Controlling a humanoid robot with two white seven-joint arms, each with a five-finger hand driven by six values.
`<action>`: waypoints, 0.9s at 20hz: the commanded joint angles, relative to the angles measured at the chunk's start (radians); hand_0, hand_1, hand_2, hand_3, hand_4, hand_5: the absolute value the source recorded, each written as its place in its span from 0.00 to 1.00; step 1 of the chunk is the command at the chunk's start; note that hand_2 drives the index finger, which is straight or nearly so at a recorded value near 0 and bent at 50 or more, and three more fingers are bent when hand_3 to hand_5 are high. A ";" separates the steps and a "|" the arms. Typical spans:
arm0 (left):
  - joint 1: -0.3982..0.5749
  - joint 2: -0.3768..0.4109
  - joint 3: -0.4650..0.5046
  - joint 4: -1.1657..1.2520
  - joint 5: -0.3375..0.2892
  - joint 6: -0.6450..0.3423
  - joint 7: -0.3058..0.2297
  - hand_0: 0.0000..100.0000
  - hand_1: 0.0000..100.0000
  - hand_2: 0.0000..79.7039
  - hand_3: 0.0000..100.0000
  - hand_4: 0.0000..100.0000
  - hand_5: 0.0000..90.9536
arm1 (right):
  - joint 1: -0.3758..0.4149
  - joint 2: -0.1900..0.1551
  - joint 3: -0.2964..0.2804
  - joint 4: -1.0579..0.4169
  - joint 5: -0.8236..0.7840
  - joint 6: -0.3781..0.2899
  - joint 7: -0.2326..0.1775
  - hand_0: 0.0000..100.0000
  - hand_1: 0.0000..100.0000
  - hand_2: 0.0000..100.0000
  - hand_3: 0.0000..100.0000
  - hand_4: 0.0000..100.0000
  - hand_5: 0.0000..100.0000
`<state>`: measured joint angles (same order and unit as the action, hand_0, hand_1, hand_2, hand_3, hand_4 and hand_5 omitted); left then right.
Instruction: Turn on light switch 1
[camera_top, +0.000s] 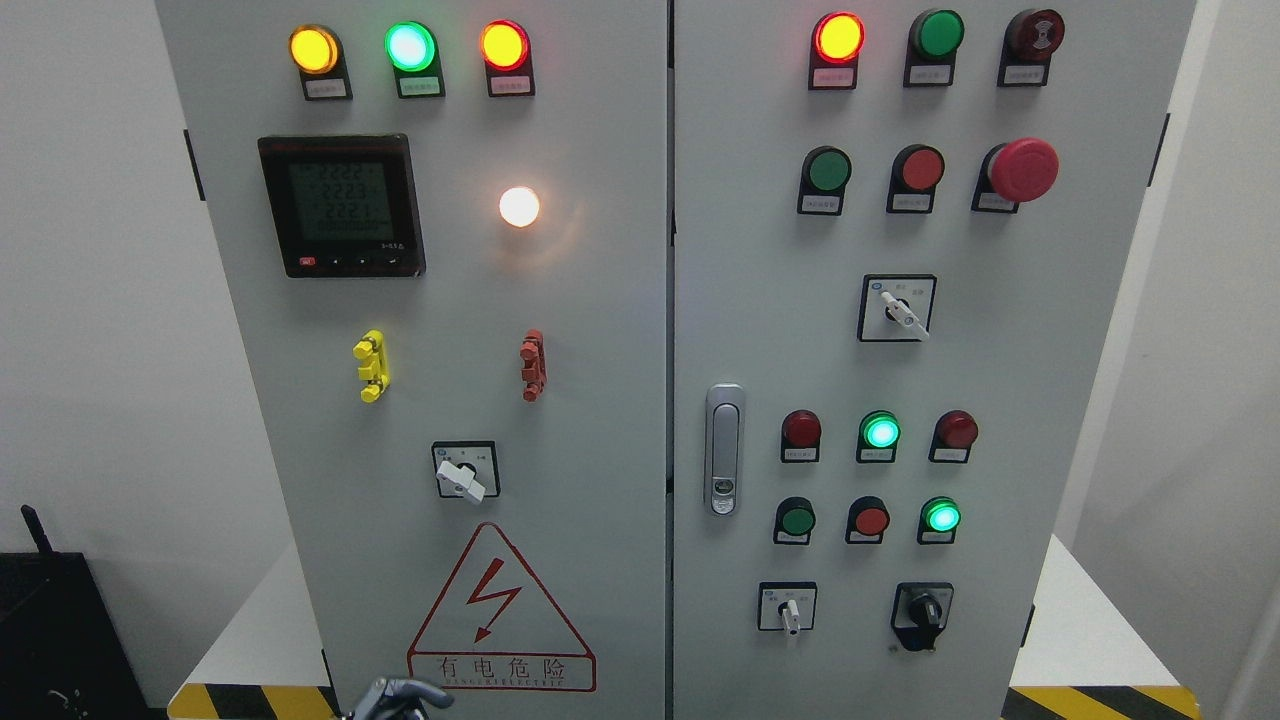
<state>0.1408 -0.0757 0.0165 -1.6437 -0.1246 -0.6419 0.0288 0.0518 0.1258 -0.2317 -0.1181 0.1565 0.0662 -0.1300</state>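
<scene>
A grey electrical cabinet fills the head view, with a left door (600, 400) and a right door (1000, 380). The left door carries a white rotary selector switch (463, 479), its knob turned to the lower right. Above it a round white lamp (519, 206) is lit. No label shows which switch is number 1. The right door has three more selector switches: upper (903, 315), lower left (790, 611) and a black one at lower right (923, 611). Only the tip of my left hand (395, 697) shows at the bottom edge, below the warning triangle (500, 615) and well below the left selector.
The left door also holds three lit lamps (410, 46), a digital meter (342, 206), and yellow (371, 365) and red (534, 365) clips. The right door has a handle (724, 448), push buttons, lit green lamps (880, 431) and a red emergency stop (1024, 169). The cabinet stands on a white base (260, 630).
</scene>
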 joint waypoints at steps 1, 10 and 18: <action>0.068 0.063 0.137 0.894 0.002 -0.212 -0.094 0.10 0.14 0.22 0.54 0.69 0.41 | 0.000 0.000 0.000 0.000 0.000 0.000 0.000 0.31 0.00 0.00 0.00 0.00 0.00; -0.013 0.114 0.114 1.573 -0.012 0.012 -0.273 0.00 0.02 0.00 0.00 0.00 0.00 | -0.001 0.000 0.000 0.000 0.000 0.000 0.000 0.31 0.00 0.00 0.00 0.00 0.00; -0.096 0.090 0.022 1.616 -0.010 0.679 -0.213 0.00 0.00 0.00 0.00 0.00 0.00 | 0.000 0.000 0.000 0.000 0.000 0.000 0.000 0.31 0.00 0.00 0.00 0.00 0.00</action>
<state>0.0841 0.0080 0.0925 -0.4239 -0.1328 -0.0632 -0.2156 0.0517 0.1258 -0.2317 -0.1187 0.1565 0.0662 -0.1300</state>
